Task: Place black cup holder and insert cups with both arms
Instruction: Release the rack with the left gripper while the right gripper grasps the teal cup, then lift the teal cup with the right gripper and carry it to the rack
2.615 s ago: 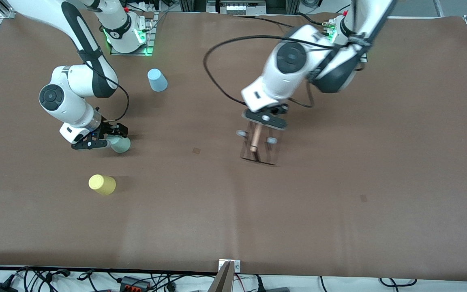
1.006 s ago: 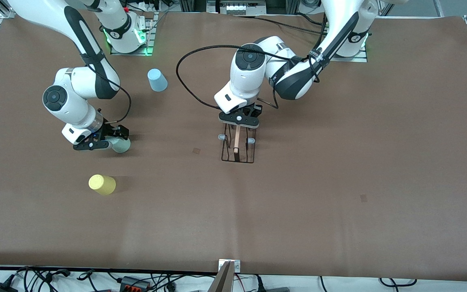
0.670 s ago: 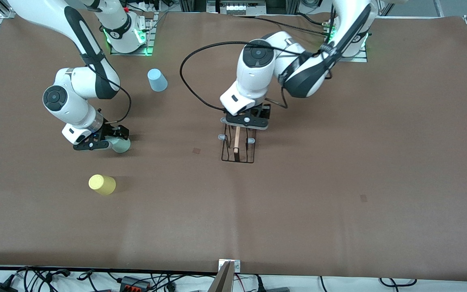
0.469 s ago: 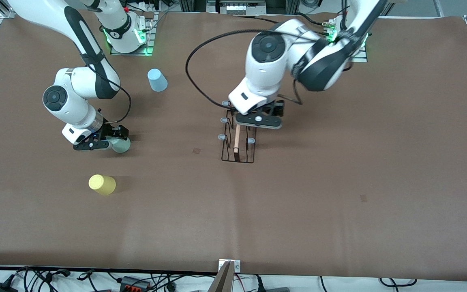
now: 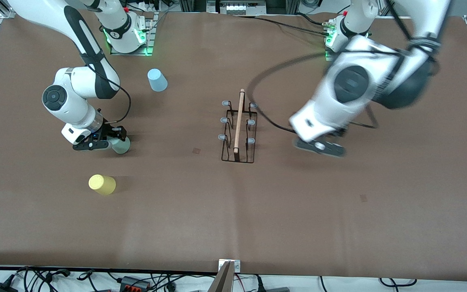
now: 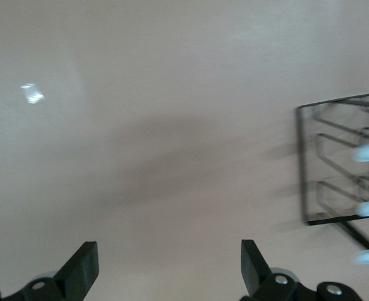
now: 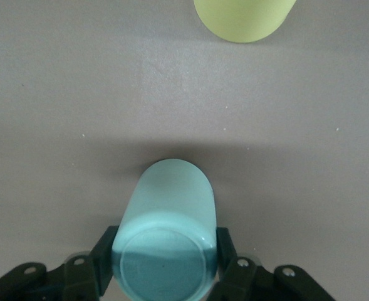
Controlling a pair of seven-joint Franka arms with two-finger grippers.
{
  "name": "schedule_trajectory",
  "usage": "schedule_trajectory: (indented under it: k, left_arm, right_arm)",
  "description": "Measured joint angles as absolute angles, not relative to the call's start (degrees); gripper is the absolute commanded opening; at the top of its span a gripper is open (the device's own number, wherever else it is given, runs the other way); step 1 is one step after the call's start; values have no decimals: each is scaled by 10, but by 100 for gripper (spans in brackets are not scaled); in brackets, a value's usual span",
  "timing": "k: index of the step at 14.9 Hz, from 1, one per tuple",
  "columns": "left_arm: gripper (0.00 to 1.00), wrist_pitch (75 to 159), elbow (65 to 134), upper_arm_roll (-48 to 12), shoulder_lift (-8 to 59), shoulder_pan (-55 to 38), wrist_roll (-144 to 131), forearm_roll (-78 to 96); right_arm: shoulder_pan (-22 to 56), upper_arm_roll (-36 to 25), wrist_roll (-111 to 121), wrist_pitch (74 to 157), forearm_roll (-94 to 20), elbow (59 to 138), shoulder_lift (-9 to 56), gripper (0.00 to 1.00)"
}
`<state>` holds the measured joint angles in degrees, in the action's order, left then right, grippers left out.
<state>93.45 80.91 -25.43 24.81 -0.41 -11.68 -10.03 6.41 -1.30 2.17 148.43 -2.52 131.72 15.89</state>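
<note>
Since a second ago, the left gripper (image 5: pixel 318 148) has been letting go of the black cup holder (image 5: pixel 238 132) and swinging away toward the left arm's end of the table (image 5: pixel 379 223); it is now hanging over bare table beside the holder, its fingers (image 6: pixel 84 271) spread wide with nothing between them. That holder is standing free near the middle of the table, wooden rod (image 5: pixel 239 120) along its top, pale-tipped pegs sticking out to both sides.

Meanwhile the right gripper (image 5: pixel 103 142) is sitting low at the right arm's end of the table, and its fingers (image 7: pixel 230 260) have been closing in: they are now pressing against both sides of the mint green cup (image 7: pixel 166 235), which is standing upside down on the table. A yellow cup (image 5: pixel 102 184) is sitting nearer the front camera than the green one, also upside down. A light blue cup (image 5: pixel 157 80) is standing farther from that camera, near the right arm's base.
</note>
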Motion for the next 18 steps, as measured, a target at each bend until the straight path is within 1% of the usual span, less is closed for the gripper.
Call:
schedule_trajectory:
  k: [4,9,13,16,18]
  left_arm:
    - [100,933,809,-253,251,105,9,-101]
    - [100,931,809,-252,252,194,37,-101]
    - [100,930,806,-252,253,249,49,-101]
    - [100,929,780,-252,252,263,48,-101]
    - [100,913,766,-253,252,279,48,-101]
  right_arm:
    - [70,-13,22,1485,-25,1311,134,30]
    - [82,-13,2,1452,-25,1309,95,30]
    - [87,-13,-6,1364,-25,1261,81,30]
    - [105,-12,-60,1293,-26,1214,77,30]
    - [130,-12,-119,1254,-26,1185,77,30]
